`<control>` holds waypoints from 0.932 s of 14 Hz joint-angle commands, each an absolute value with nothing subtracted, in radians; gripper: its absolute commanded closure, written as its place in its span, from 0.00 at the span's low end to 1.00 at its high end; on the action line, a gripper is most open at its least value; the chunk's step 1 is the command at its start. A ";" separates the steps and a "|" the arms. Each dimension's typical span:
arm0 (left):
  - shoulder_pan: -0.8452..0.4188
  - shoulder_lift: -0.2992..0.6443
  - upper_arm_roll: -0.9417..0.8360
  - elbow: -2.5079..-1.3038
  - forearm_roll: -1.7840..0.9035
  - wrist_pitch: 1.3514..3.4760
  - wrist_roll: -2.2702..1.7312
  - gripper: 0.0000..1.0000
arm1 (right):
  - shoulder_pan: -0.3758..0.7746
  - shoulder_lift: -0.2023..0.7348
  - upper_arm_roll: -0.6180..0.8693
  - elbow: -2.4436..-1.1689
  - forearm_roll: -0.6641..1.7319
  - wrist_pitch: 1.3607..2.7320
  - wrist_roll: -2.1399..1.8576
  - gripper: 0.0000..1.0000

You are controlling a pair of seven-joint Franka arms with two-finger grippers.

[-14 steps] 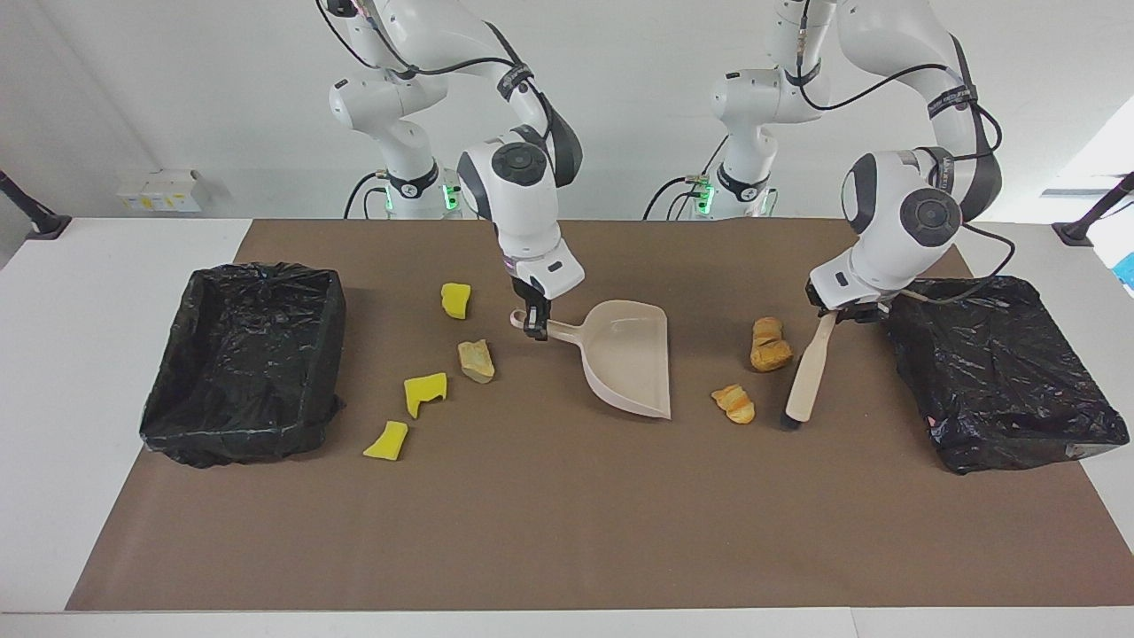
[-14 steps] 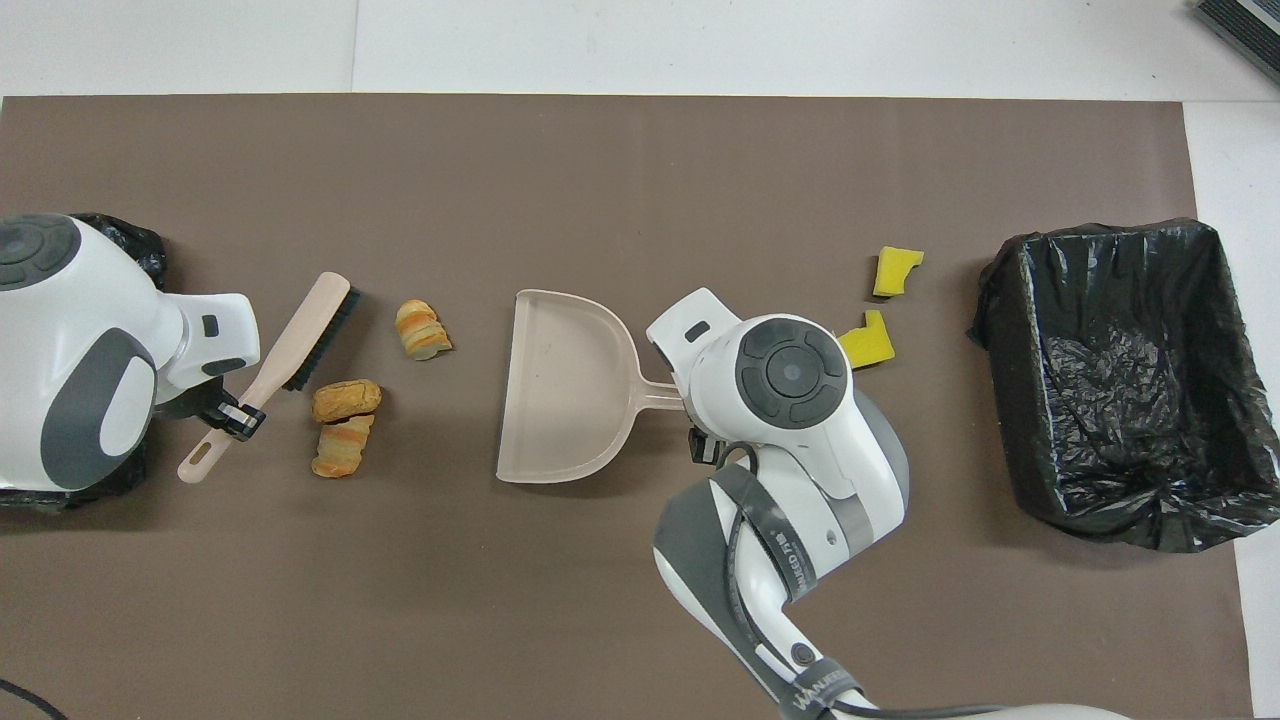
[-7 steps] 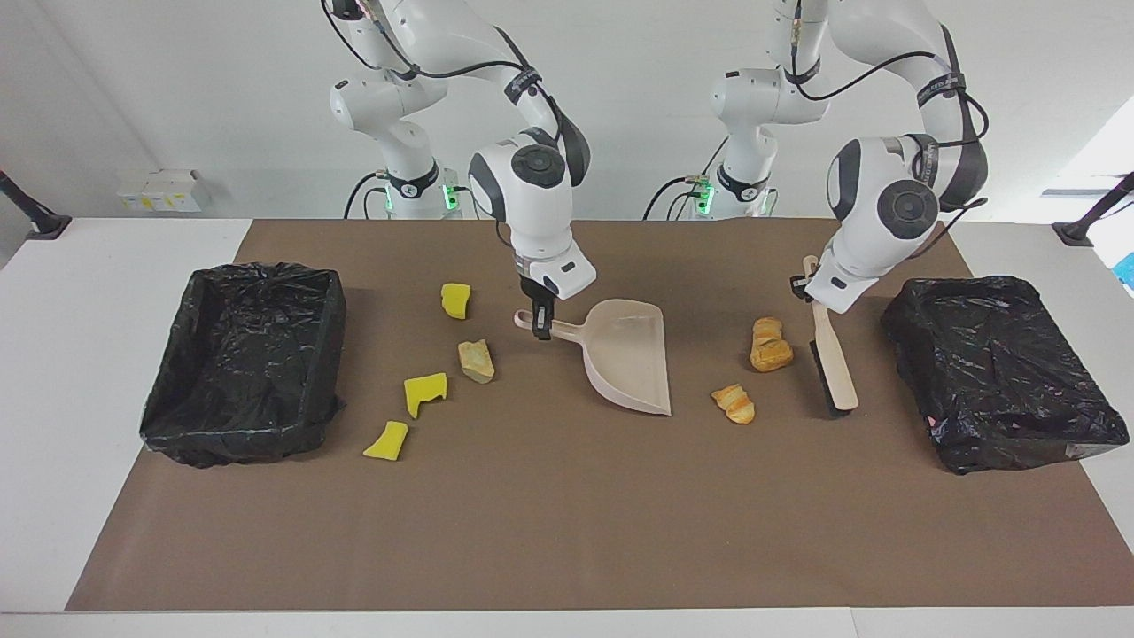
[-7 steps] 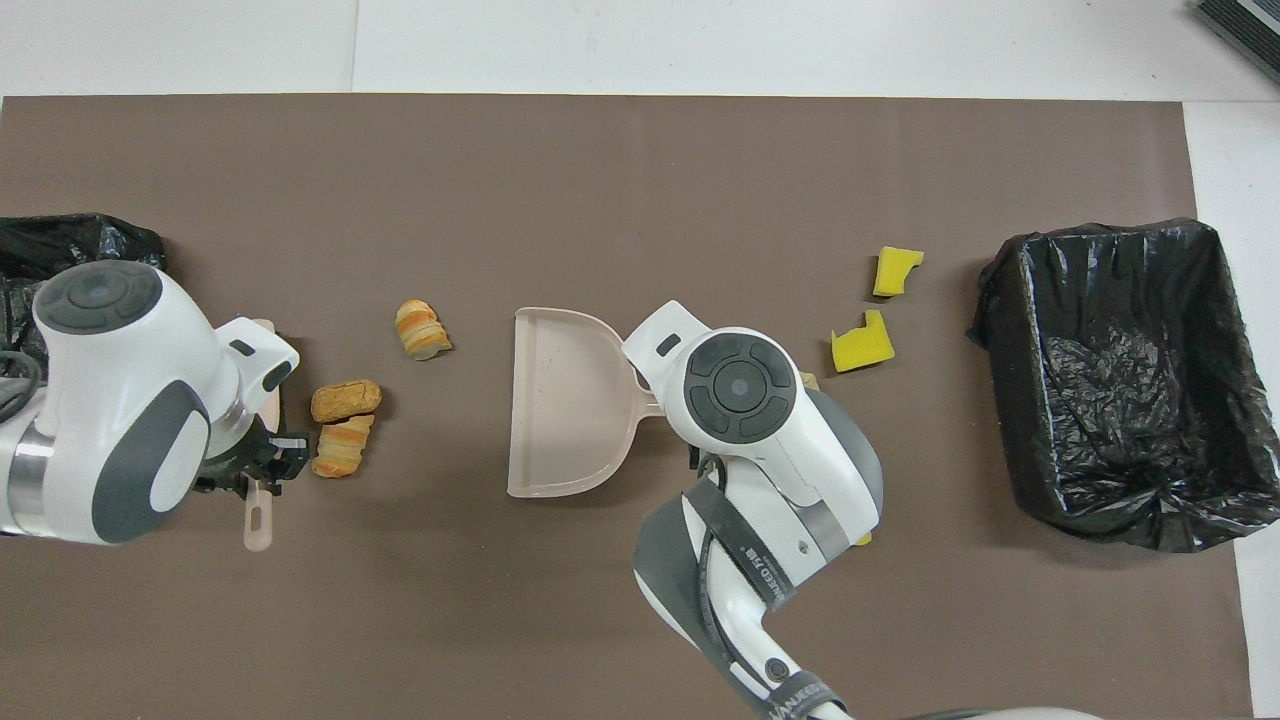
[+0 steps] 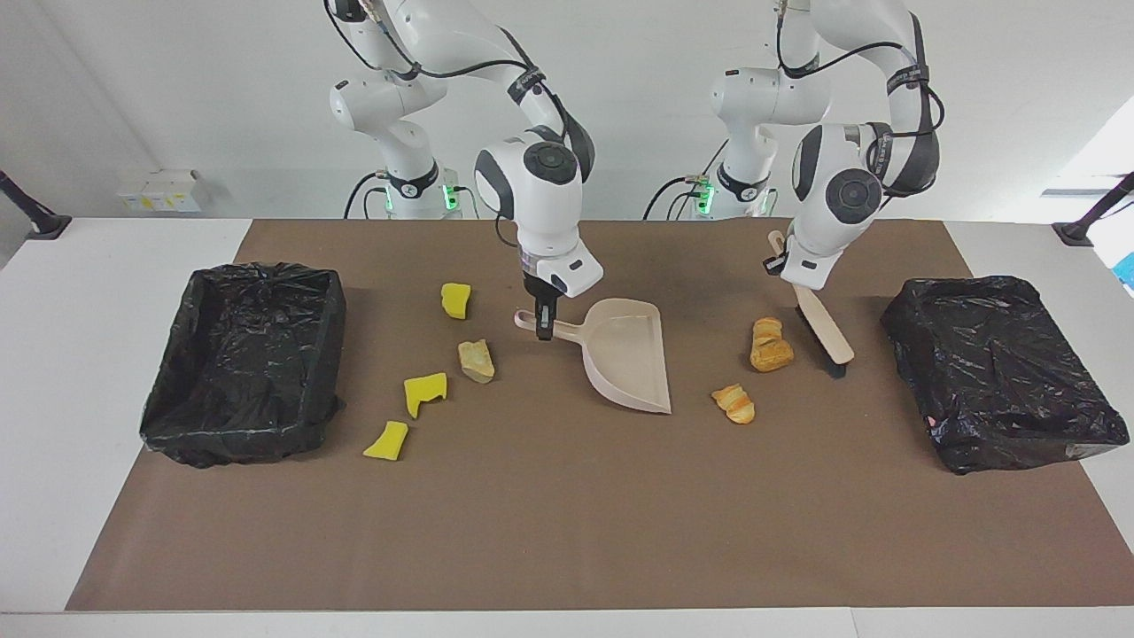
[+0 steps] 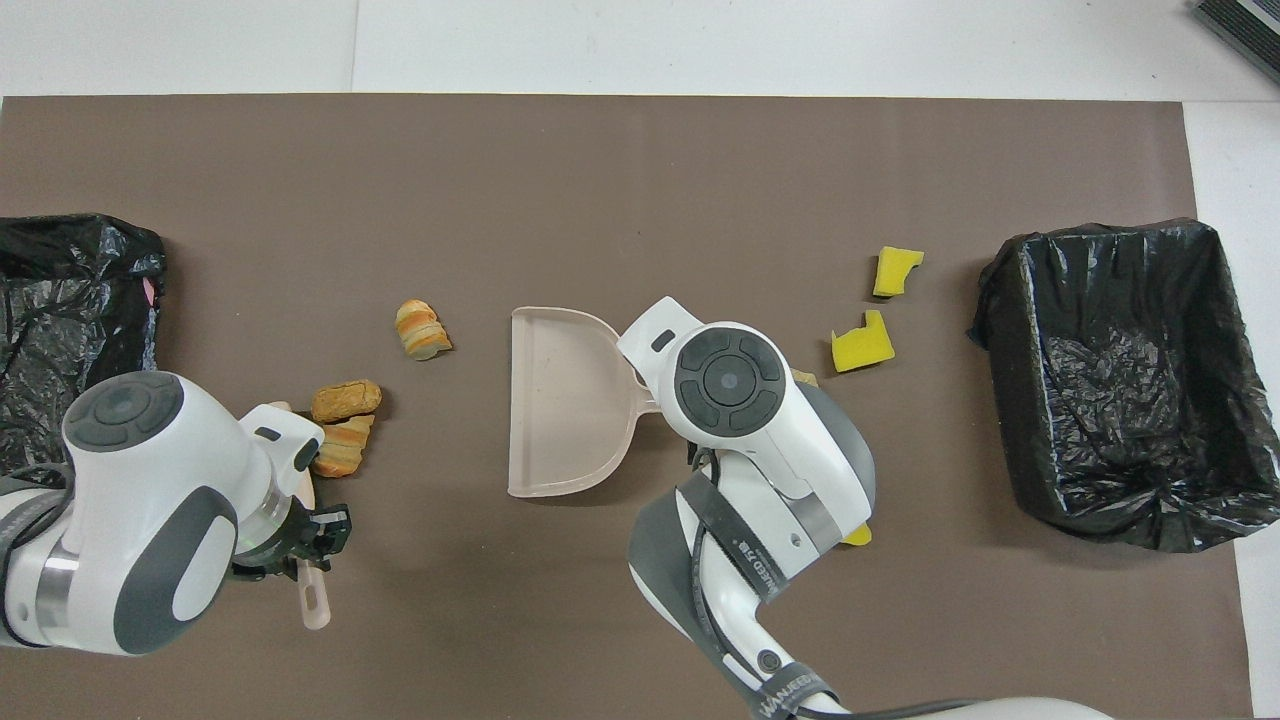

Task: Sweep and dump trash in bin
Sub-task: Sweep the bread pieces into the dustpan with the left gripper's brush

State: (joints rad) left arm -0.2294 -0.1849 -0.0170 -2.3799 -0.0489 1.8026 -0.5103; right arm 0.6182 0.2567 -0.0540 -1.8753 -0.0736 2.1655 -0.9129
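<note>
My right gripper is shut on the handle of the beige dustpan, which rests mid-table with its mouth facing the left arm's end. My left gripper is shut on the handle of the beige brush, whose bristle end hangs low beside two stacked bread-like lumps. I cannot tell if the bristles touch the mat. Another bread lump lies farther from the robots. Toward the right arm's end lie yellow sponge trash and a tan lump. Overhead, the right wrist hides its fingers.
A black-lined bin stands at the right arm's end of the brown mat, and a second bin at the left arm's end. The overhead view shows the dustpan and the brush handle tip.
The left arm swung the brush round and drew it toward the robots, so its head now sits beside the stacked bread lumps. The right gripper shifted the dustpan slightly.
</note>
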 commanded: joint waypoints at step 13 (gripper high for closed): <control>-0.615 -0.124 0.002 -2.257 -0.204 1.993 -0.351 1.00 | 0.649 0.339 -0.049 -1.825 -0.058 2.226 -0.798 1.00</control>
